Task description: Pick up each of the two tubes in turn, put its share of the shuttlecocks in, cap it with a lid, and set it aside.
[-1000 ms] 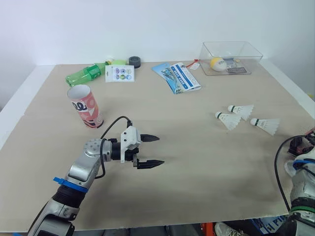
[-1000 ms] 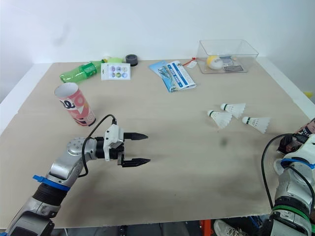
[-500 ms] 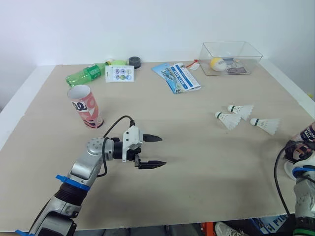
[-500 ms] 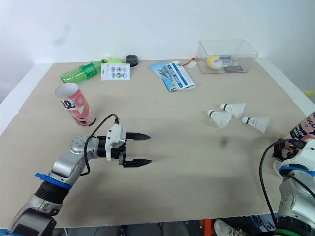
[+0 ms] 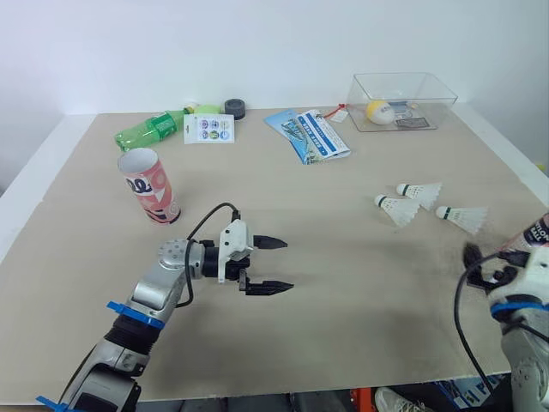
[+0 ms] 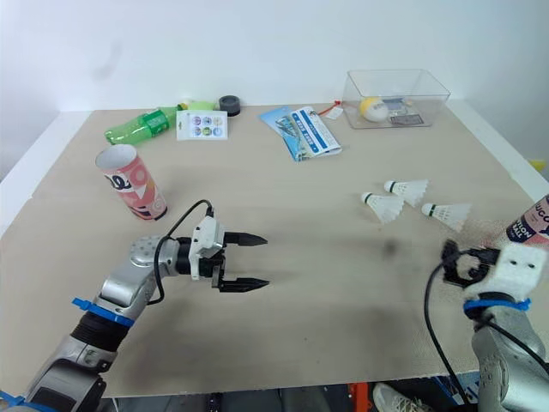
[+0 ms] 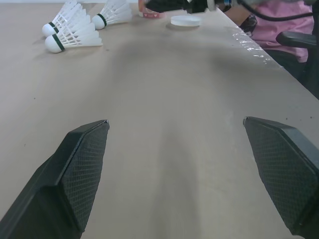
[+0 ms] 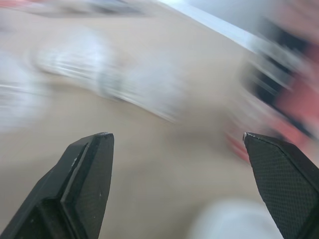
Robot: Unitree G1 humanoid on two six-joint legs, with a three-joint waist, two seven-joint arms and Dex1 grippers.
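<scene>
The left gripper [image 5: 288, 264] is held low over the bare middle of the table [image 5: 360, 318], its two black fingers spread wide with nothing between them. The right gripper [image 8: 175, 135] is seen near the table's right edge, blurred, and its fingers are likewise set well apart, so nothing is gripped.

One tube [image 5: 150, 184], pink-red with its mouth open, is stood upright on the left of the table, near the left arm but apart from its gripper. The second tube [image 6: 535, 225] is found at the far right edge, just beside the right gripper, and a white lid [image 7: 185, 20] is seen lying next to it in the left wrist view. Three shuttlecocks [image 5: 401, 211] are laid in a loose cluster on the right half of the table, nearer the right gripper than the left.

Along the far edge are ranged a green bottle [image 5: 153, 130], a sticker card [image 5: 208, 129], a black roll [image 5: 234, 108], a leaflet [image 5: 309, 133] and a clear box [image 5: 403, 101].
</scene>
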